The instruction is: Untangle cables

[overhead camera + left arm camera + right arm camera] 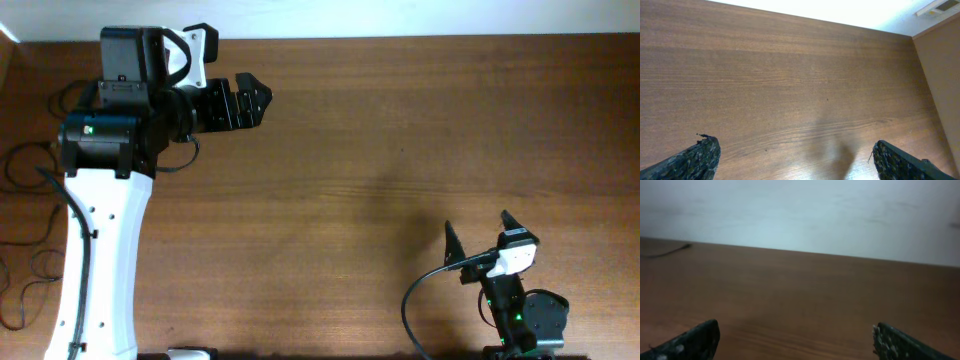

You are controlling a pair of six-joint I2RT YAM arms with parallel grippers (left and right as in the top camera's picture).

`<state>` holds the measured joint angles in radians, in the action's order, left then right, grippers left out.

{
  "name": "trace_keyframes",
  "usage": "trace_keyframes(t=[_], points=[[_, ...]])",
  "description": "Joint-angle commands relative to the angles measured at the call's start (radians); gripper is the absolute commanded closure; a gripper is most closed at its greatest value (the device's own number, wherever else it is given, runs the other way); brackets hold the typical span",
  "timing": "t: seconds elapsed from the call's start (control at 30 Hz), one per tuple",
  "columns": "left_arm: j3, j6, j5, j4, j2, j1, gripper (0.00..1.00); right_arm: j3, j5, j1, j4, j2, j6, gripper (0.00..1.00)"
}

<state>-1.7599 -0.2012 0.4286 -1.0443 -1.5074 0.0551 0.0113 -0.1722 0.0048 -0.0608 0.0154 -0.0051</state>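
Observation:
Thin black cables lie in loose loops [28,268] at the table's far left edge, beside and behind the left arm's white base; another loop [20,163] lies above them. My left gripper [257,99] is open and empty over bare wood at the upper left, far from the loops; the left wrist view shows only wood between its jaws [795,152]. My right gripper [477,226] is open and empty at the lower right; in the right wrist view its jaws [795,332] frame bare table. A thin dark cord end [667,253] shows at the far left there.
The wooden table [380,150] runs to a white wall at the back. The left arm's white link [95,260] and its thicker black cable [82,232] stand between the table's middle and the loops. The right arm's black cable [415,300] curls by its base.

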Motion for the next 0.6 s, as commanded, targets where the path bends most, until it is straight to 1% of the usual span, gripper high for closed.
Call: trace_keyframes(t=[0.0,0.23,0.57], points=[[-0.008,0.020,-0.007,0.002,0.014,0.001,0.01,-0.006,0.090,0.008,-0.015,-0.011,0.031,0.02],[-0.008,0.020,-0.007,0.002,0.014,0.001,0.01,-0.006,0.124,0.008,-0.019,-0.011,0.032,0.02],[-0.008,0.020,-0.007,0.002,0.014,0.001,0.01,-0.006,0.114,0.008,-0.015,-0.011,0.032,0.02]])
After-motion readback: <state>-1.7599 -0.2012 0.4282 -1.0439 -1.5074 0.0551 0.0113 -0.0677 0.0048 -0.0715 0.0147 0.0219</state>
